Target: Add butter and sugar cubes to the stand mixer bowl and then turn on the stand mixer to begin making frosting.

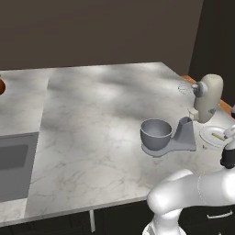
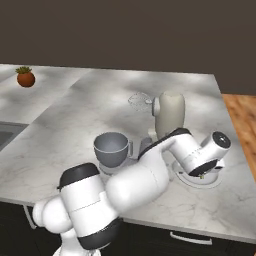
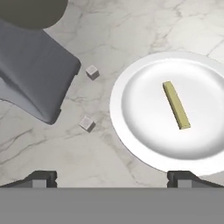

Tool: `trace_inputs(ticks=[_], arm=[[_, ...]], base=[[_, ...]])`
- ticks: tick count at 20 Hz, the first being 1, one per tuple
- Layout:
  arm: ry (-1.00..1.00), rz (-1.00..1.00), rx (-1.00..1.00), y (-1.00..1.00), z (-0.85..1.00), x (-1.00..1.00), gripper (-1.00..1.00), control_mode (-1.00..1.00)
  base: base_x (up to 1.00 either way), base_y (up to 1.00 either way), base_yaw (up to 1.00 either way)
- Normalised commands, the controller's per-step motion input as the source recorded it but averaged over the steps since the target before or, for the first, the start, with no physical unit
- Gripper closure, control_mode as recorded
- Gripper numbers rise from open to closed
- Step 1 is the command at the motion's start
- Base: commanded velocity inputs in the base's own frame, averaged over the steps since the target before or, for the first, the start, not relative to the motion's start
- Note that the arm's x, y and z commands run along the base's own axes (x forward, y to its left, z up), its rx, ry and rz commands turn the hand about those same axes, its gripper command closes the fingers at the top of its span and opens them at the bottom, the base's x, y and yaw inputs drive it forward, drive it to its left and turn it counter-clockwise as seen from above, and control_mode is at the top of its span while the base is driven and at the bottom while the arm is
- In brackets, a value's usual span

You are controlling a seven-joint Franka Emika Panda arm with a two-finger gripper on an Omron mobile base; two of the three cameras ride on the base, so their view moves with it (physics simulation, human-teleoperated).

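Observation:
The butter (image 3: pixel 176 105), a pale yellow-green bar, lies on a white plate (image 3: pixel 131 127) on the marble counter. Two small sugar cubes (image 3: pixel 92 71) (image 3: pixel 87 123) sit on the counter between the plate and the stand mixer's grey base (image 3: pixel 39 74). My gripper (image 3: pixel 113 178) hovers above the plate's near rim, open, with nothing between its fingertips (image 3: pixel 41 178). The stand mixer (image 1: pixel 204 103) has its cream head tilted up, whisk to the left. The grey stand mixer bowl (image 1: pixel 156 133) sits on the mixer's base. From the right base view, my hand (image 2: pixel 205 160) hangs over the plate (image 2: pixel 192 182), beside the mixer (image 2: pixel 169 117) and bowl (image 2: pixel 111 146).
A sink (image 1: pixel 13 165) is set into the counter at far left. A small red-brown potted plant (image 2: pixel 25 77) stands at the back left. The counter ends just right of the plate, with wooden floor (image 2: pixel 242 120) beyond.

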Motion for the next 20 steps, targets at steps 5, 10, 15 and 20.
trace_inputs(ticks=[5, 10, 15, 20], arm=[[0.00, 0.00, 0.00, -0.16, -0.15, 0.20, -1.00, -1.00], [0.05, 0.00, 0.00, -0.04, -0.22, 0.26, -1.00, -1.00], [0.07, 0.00, -0.01, 0.00, -0.25, 0.31, -1.00, -1.00], [0.01, 0.00, -0.01, -0.10, -0.03, 0.20, -1.00, -1.00]], base=[[0.00, 0.00, 0.00], [0.00, 0.00, 0.00], [0.00, 0.00, 0.00], [0.00, 0.00, 0.00]])
